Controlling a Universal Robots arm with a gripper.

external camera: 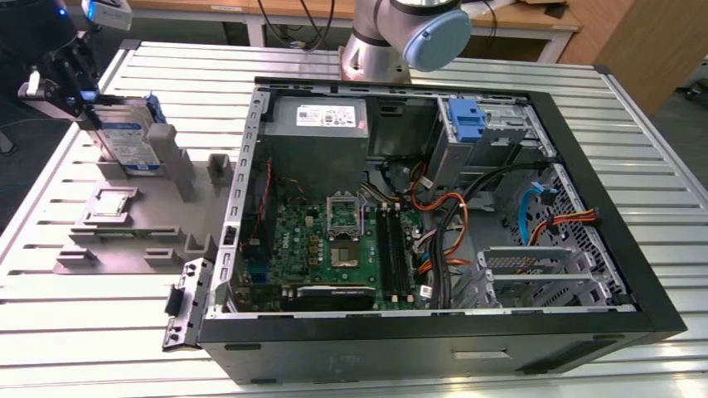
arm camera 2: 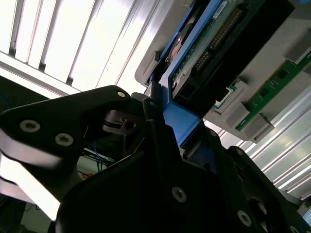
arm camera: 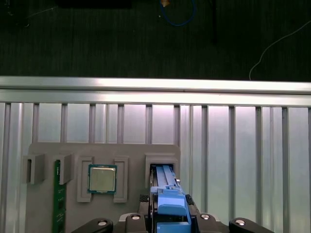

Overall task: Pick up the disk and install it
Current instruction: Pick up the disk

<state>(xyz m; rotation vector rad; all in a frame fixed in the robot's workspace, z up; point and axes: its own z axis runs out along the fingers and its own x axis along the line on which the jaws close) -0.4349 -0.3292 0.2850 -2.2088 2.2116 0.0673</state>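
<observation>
In the exterior view, the disk (external camera: 124,135) stands on edge in the upright slot of a grey holder (external camera: 133,240), at the view's left, outside the computer case. It is silver-grey with a blue-and-white label and blue rails. My gripper (external camera: 93,109) is over its top edge, shut on the disk. In the first wrist view the disk's blue rail (arm camera: 166,194) runs from between the fingers down into the holder's slot (arm camera: 162,162). In the second wrist view the black fingers (arm camera 2: 160,145) clamp the blue rail (arm camera 2: 183,124), and the disk's circuit board side (arm camera 2: 214,46) is visible.
An open computer case (external camera: 443,332) lies to the exterior view's right, with a motherboard (external camera: 332,240), a grey box (external camera: 321,116), a blue latch (external camera: 470,124) at the drive bay and loose cables (external camera: 453,224). The holder also carries a processor chip (arm camera: 102,178) and a memory stick (arm camera: 59,199). The arm's base (external camera: 404,33) stands behind the case.
</observation>
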